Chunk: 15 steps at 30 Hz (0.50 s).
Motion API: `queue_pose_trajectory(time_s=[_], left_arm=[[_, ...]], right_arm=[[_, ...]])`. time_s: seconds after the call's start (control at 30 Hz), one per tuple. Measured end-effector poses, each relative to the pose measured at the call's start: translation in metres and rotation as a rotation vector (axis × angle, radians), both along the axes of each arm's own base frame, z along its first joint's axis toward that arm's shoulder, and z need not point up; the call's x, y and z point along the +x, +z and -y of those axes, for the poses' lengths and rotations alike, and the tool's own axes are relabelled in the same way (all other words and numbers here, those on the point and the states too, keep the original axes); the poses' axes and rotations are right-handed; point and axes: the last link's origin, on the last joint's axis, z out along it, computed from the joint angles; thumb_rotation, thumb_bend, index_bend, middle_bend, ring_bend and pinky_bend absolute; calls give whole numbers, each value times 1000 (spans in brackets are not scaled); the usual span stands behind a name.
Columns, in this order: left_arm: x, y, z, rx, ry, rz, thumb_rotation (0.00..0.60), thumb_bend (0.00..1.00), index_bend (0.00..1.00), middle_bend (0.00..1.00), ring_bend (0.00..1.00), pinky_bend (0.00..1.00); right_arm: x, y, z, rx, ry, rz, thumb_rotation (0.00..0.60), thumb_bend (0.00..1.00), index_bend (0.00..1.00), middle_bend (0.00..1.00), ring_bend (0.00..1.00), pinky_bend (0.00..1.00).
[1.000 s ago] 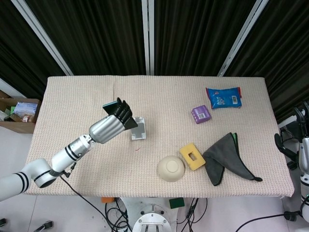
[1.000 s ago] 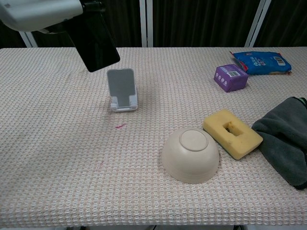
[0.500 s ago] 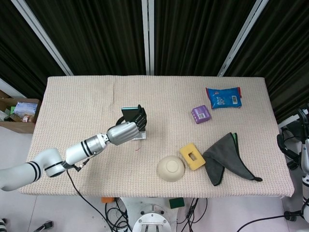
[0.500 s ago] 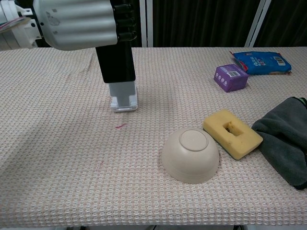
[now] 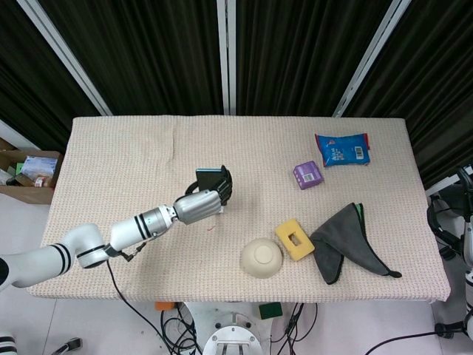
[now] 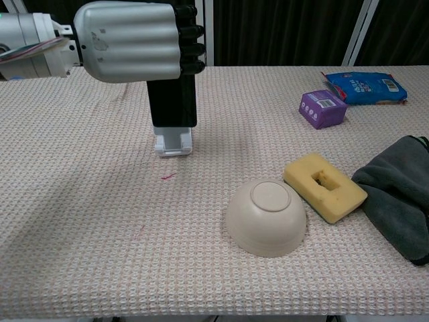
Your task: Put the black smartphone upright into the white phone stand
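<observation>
My left hand (image 6: 137,41) grips the black smartphone (image 6: 172,102) upright by its top. The phone's lower edge hangs just above the lip of the white phone stand (image 6: 173,142), and the phone covers most of the stand's back. In the head view the left hand (image 5: 202,204) and the phone (image 5: 210,177) sit over the stand (image 5: 219,211), of which only a sliver shows. Whether the phone touches the stand, I cannot tell. My right hand is out of the chest view; only part of it shows at the head view's right edge.
An upturned beige bowl (image 6: 266,216), a yellow sponge (image 6: 325,186) and a grey cloth (image 6: 397,189) lie to the right of the stand. A purple box (image 6: 322,109) and a blue packet (image 6: 365,86) sit at the far right.
My left hand has carried the phone rightward and down, turning it from tilted to upright, until it stands right over the stand.
</observation>
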Motion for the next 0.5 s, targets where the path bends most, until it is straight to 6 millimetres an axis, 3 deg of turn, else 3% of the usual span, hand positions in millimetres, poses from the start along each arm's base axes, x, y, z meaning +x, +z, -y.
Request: queue_pose_trajectory(time_s=[0.5], left_arm=[[-2, -25, -2, -5, 75, 20, 600, 411, 606, 629, 377, 364]], right_arm=[[-9, -9, -3, 37, -21, -7, 586, 440, 0, 0, 0, 0]])
